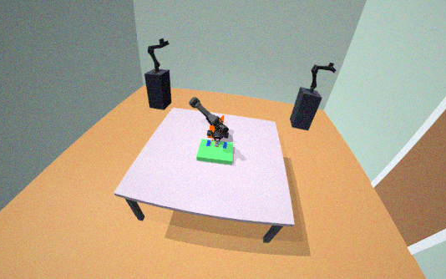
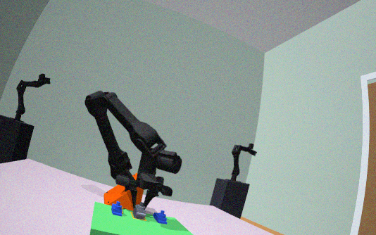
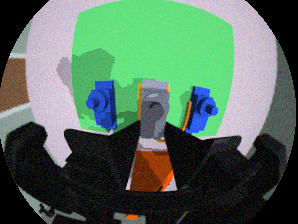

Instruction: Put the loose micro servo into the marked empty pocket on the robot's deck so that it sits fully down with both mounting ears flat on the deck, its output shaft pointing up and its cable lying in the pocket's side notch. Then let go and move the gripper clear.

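Two blue servos [image 3: 101,104] [image 3: 202,108] stand on the green deck [image 3: 153,43], and the gripper [image 3: 152,137] hangs between them with its jaws clamped on the grey micro servo [image 3: 153,115]. That servo sits low at the deck; its seating cannot be told.

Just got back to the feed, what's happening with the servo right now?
The arm's hand is shut on the grey servo and has it down at the green deck, between the two blue servos already mounted there. In the exterior view the servo sits low at the deck surface, but whether it is fully seated in the pocket cannot be told. The hand has not let go yet.
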You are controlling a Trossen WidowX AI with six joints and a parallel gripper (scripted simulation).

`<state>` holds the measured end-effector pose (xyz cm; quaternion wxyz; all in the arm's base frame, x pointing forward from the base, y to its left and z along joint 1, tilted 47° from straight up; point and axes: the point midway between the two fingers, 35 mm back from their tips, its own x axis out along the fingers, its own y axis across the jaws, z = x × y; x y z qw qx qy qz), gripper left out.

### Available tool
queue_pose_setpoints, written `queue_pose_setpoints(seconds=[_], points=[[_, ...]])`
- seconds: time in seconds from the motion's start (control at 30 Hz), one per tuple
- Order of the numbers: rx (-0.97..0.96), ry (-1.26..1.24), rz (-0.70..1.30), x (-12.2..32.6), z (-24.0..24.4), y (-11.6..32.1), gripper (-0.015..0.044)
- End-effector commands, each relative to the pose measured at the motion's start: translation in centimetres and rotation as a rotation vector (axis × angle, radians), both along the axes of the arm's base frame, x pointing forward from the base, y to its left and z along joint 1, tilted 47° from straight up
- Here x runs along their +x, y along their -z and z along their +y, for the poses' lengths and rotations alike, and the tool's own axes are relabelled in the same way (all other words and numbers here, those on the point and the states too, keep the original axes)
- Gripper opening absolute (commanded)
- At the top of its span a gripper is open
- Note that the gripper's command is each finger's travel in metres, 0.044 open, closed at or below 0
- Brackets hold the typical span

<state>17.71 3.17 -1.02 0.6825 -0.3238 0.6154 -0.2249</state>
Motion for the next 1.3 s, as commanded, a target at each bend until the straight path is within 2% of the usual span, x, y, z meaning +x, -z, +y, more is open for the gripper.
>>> queue_pose_setpoints(seconds=[0.0,0.63,0.87,1.27], points=[[-0.003,-0.006,0.0,0.1,-0.3,0.3,0.0],[-0.003,-0.006,0.0,0.3,-1.4,1.3,0.0],[-0.003,-0.006,0.0,0.2,-1.2,1.2,0.0184],[-0.002,-0.006,0.001,-0.5,1.2,-1.3,0.0187]])
